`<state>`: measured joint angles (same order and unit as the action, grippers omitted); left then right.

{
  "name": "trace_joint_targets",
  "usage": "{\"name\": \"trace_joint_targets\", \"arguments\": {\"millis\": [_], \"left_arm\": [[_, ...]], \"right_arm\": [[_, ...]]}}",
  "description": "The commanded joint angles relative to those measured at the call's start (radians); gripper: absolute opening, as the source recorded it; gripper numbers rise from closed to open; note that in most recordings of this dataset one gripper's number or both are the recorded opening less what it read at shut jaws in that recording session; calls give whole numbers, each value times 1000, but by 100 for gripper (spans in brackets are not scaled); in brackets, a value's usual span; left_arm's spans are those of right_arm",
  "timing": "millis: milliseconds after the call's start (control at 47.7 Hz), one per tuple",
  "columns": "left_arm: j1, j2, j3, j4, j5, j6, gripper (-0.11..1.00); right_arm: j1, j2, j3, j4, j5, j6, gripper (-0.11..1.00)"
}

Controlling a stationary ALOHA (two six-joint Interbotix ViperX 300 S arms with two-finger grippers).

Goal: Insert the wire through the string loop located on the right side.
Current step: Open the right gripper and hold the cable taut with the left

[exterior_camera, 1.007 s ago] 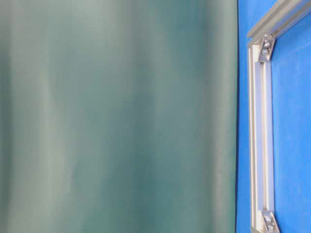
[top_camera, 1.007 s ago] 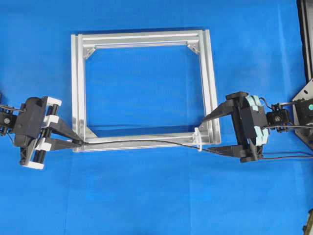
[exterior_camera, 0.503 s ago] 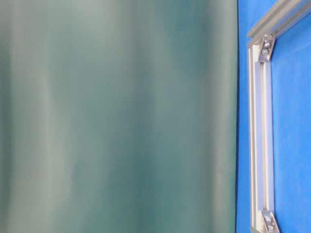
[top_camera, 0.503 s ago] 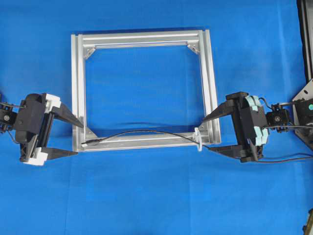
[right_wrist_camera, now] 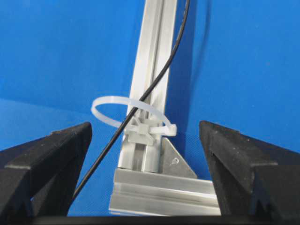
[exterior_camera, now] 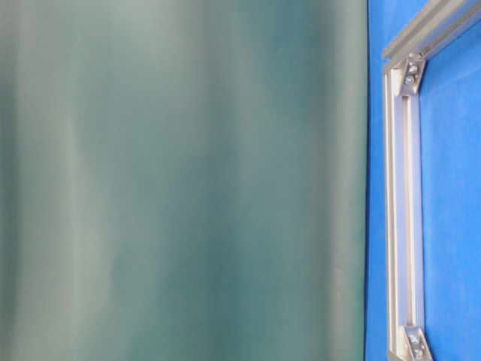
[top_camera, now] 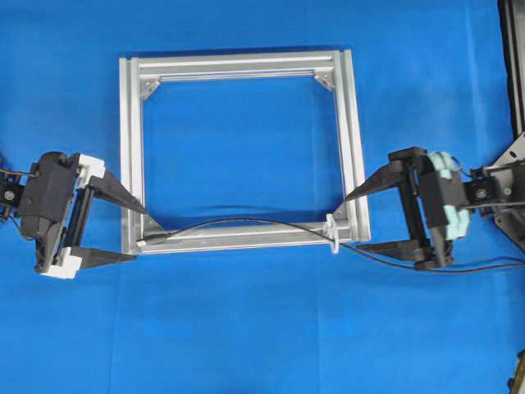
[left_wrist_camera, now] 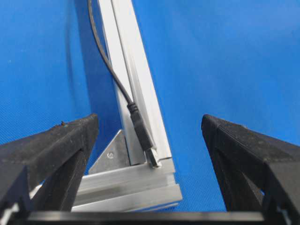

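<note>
Looking down from overhead, a silver square frame (top_camera: 244, 152) lies flat on the blue table cover (top_camera: 246, 328). The wire (top_camera: 246, 223) runs in a shallow arc along the frame's lower bar, its plug tip resting near the lower left corner, and passes through the string loop (top_camera: 334, 233) at the lower right corner before trailing off to the right. The left gripper (top_camera: 135, 234) sits just left of that lower left corner with its jaws spread wide and nothing between them; the right gripper (top_camera: 351, 222) sits just right of the loop, jaws equally wide and empty, the wire passing beneath its lower finger.

The table-level view is almost wholly blocked by a blurred grey-green surface (exterior_camera: 180, 180); only one frame bar (exterior_camera: 404, 226) with two corner brackets shows at the right edge.

The left wrist view brings out the plug (left_wrist_camera: 143, 136), which lies on the frame bar, its tip by the triangular bracket (left_wrist_camera: 112, 152), untouched between the spread fingers (left_wrist_camera: 51, 145).

The right wrist view shows the loop (right_wrist_camera: 133, 115) as a whitish band standing on the bar, the black wire (right_wrist_camera: 154, 82) threaded through it.
</note>
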<state>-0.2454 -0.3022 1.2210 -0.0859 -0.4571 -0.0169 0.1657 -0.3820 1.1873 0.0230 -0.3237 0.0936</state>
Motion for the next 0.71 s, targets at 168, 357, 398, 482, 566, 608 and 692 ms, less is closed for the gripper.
{"name": "trace_joint_targets", "arguments": {"millis": [168,357,398,482,566,608,692], "left_arm": [[17,-28,-38,0,29,2,89],[23,-23,-46,0,34,2,89],[23,-23,-44,0,32,2,89],[25,-23,-46,0,34,2,89],[26,-23,-46,2,34,2,89],[26,-25,-46,0,34,3,89],[28,-23,-46,0,34,3,89]], "right_arm": [[-2,-104,-12,-2,55,2,82],[-2,-103,-14,-2,57,2,82],[-2,-103,-14,-2,57,2,82],[-2,-103,-12,-2,57,2,82],[-2,-103,-14,-2,58,2,82],[-2,-103,-12,0,58,2,82],[-2,-103,-14,-2,57,2,82]]}}
